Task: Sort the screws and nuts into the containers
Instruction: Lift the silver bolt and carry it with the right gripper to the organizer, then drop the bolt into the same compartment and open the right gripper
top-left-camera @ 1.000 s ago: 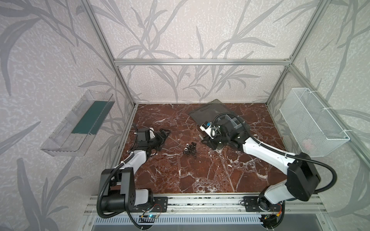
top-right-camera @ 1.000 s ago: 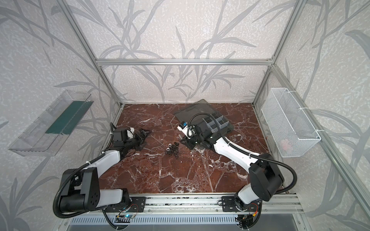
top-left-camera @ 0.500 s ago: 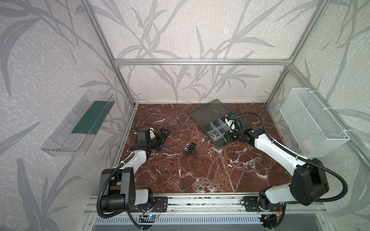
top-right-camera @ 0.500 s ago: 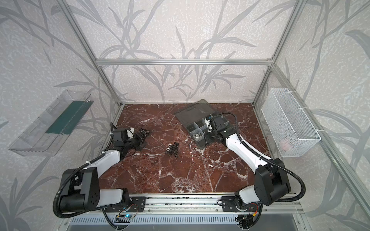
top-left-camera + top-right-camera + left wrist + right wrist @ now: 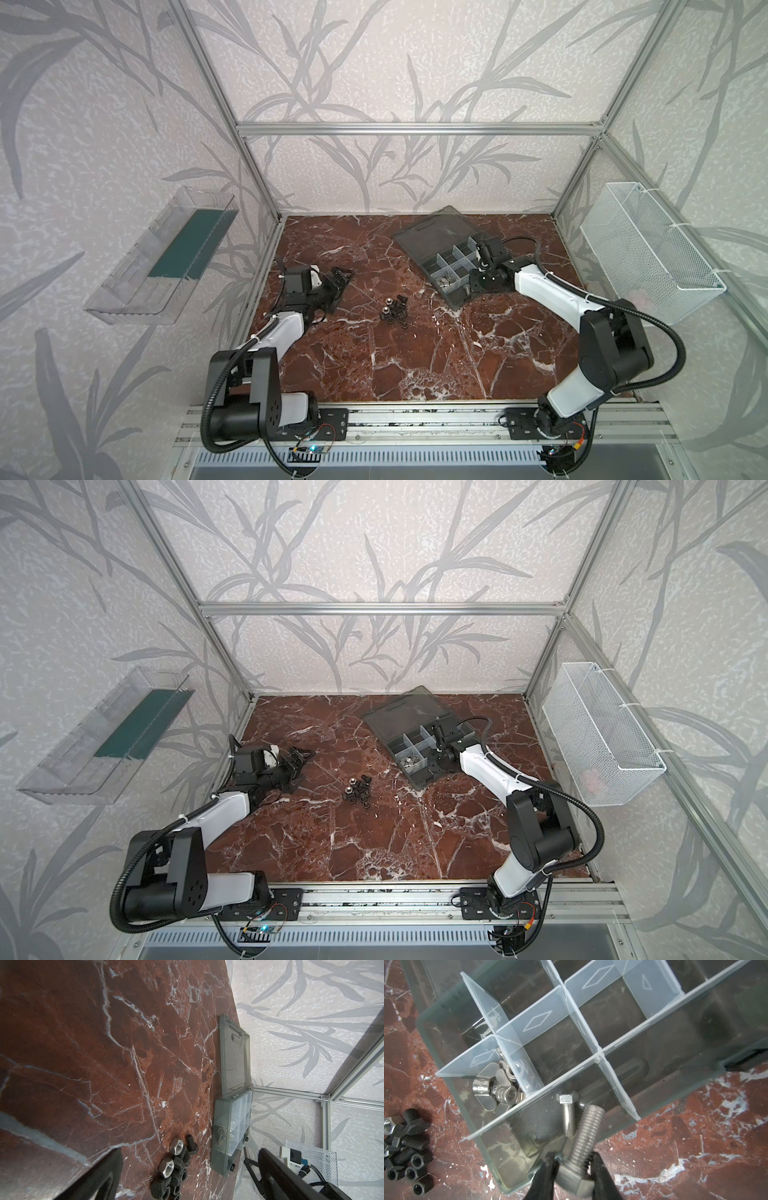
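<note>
The grey organiser box (image 5: 441,260) (image 5: 409,741) lies open at the back right, its containers split by pale dividers (image 5: 542,1020). My right gripper (image 5: 573,1165) (image 5: 467,289) is shut on the head of a large silver screw (image 5: 588,1126), shank pointing into the near corner compartment. A smaller silver screw (image 5: 568,1113) lies in that compartment. Silver wing nuts (image 5: 496,1088) fill the one beside it. A pile of black screws and dark and silver nuts (image 5: 394,312) (image 5: 358,792) (image 5: 176,1165) sits mid-table. My left gripper (image 5: 340,276) (image 5: 301,756) (image 5: 190,1151) stands open left of the pile, holding nothing.
The box's flat lid (image 5: 436,232) lies open on the table behind it. A white wire basket (image 5: 648,253) hangs on the right wall. On the left wall hangs a clear tray (image 5: 166,257). Aluminium frame posts border the marble floor (image 5: 395,365).
My right arm has swung from the box's left side across to its right, carrying the screw, and now hangs over the near compartment. The left arm and pile have not moved.
</note>
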